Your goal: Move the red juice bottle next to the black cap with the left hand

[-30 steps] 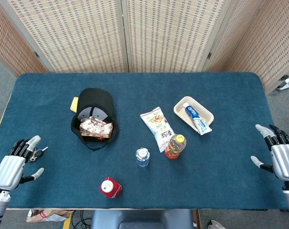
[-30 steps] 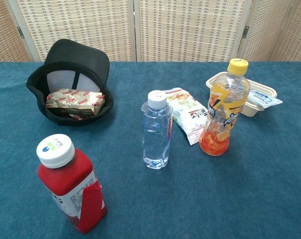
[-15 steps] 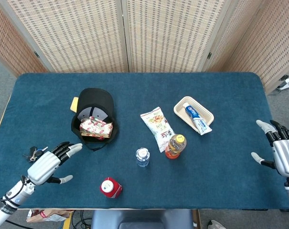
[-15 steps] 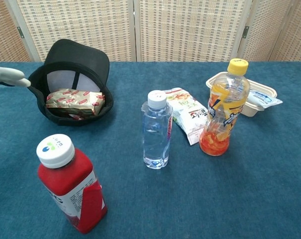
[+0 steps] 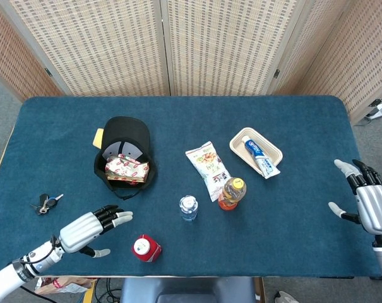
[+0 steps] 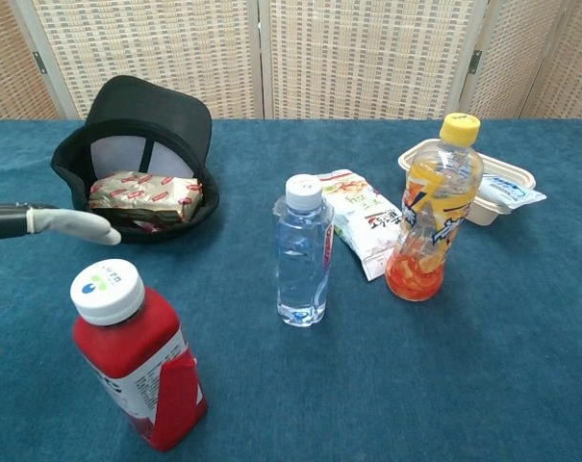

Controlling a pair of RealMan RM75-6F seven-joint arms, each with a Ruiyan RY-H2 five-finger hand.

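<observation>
The red juice bottle with a white lid stands near the table's front edge, large at lower left in the chest view. The black cap lies upside down behind it with a snack packet inside, also at upper left in the chest view. My left hand hovers just left of the bottle, fingers apart and holding nothing; only its fingertips show in the chest view. My right hand stays at the table's right edge, fingers spread and empty.
A clear water bottle, an orange drink bottle and a snack bag stand mid-table. A tray with a toothpaste tube sits right of them. Keys lie at the left.
My left hand has swept right from beside the keys toward the red bottle. The right hand barely shifted. No object has moved.
</observation>
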